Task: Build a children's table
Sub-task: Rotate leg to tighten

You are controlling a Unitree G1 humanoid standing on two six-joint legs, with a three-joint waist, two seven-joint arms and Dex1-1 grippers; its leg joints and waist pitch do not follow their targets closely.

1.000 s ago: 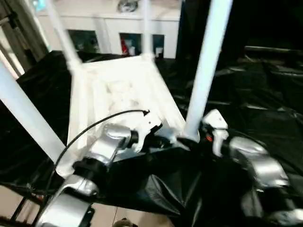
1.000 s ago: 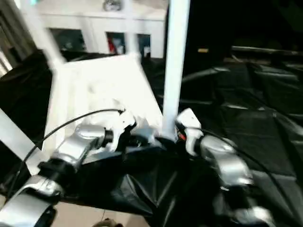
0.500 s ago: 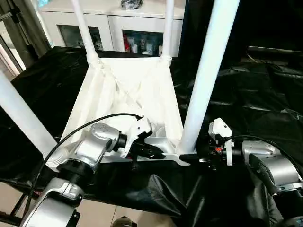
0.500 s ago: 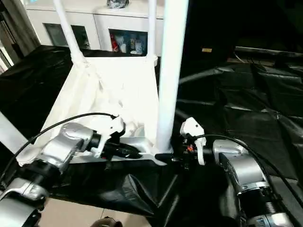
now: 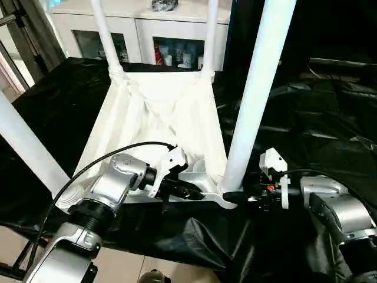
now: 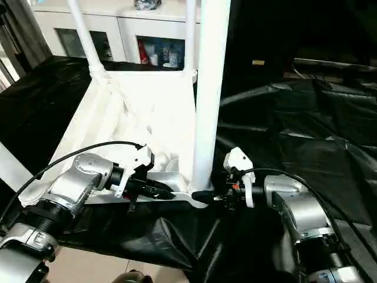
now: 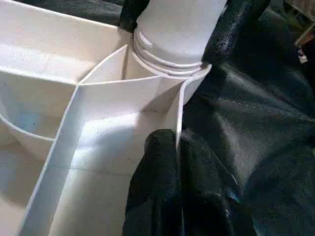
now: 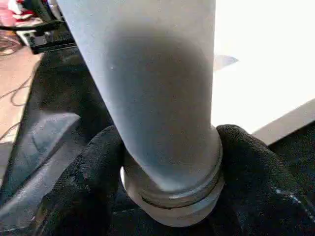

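Your left gripper (image 5: 197, 191) is clamped on the near rim of the upturned white plastic ribbed tabletop (image 5: 159, 112). Your right gripper (image 8: 167, 162) hugs the near-right white tapered tube leg (image 5: 253, 100) at its base — fingers (image 8: 86, 182) touching both sides.

Smooth white plastic tabletop (image 5: 159, 112), glossy crinkled black drape (image 5: 318, 118), silver metal forearms (image 5: 336, 206)
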